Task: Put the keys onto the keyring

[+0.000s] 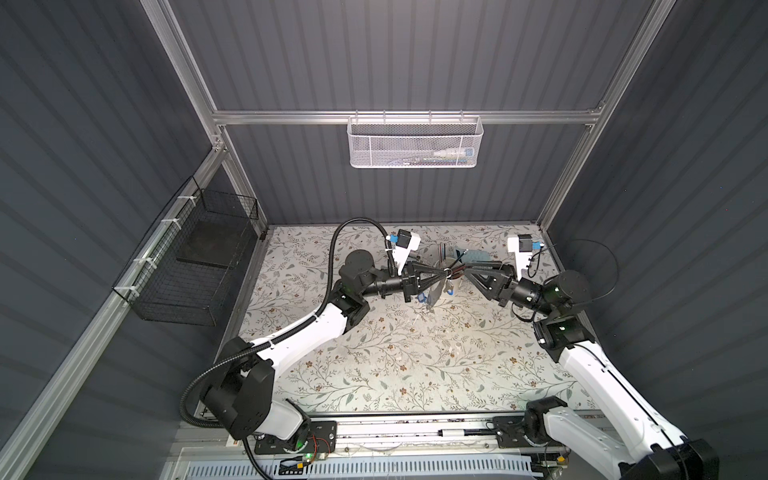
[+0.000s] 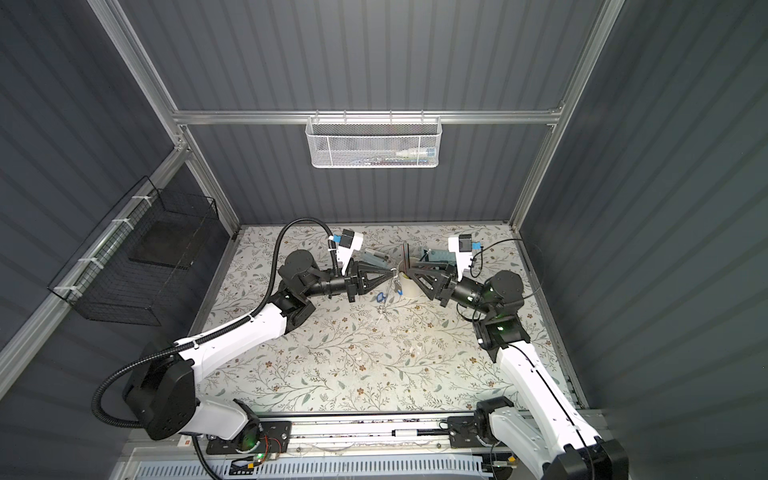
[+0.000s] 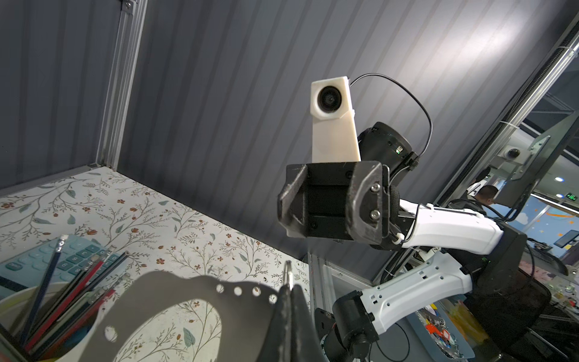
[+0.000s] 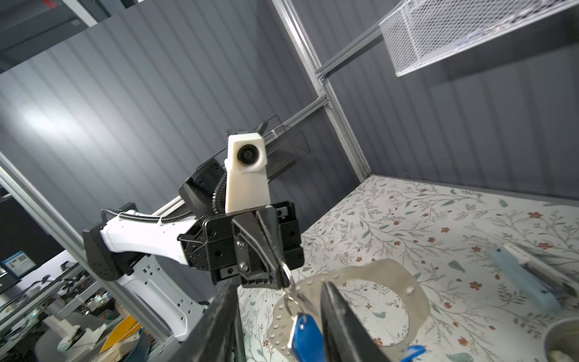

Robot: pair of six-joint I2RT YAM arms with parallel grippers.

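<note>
My left gripper (image 1: 441,274) (image 3: 289,297) is shut on the keyring (image 4: 410,291) (image 3: 188,288), a flat grey oval loop with studs. It pinches the loop at its rim, and a small wire ring (image 3: 288,272) sticks out of the fingertips. The loop hangs above the table beside a white cup. One of the keys (image 4: 305,335), with a blue tag, dangles from that wire ring. A second blue tag (image 4: 413,351) shows lower down. Both tags (image 2: 381,296) appear in both top views. My right gripper (image 1: 466,272) (image 4: 279,286) faces the left one, open, its fingers either side of the hanging key.
The white cup (image 2: 411,289) holds several pencils (image 3: 62,282). A teal calculator (image 3: 47,257) and a pale blue stapler (image 4: 526,279) lie near the back wall. A white mesh basket (image 1: 415,141) hangs on the back wall and a black wire basket (image 1: 195,266) on the left wall.
</note>
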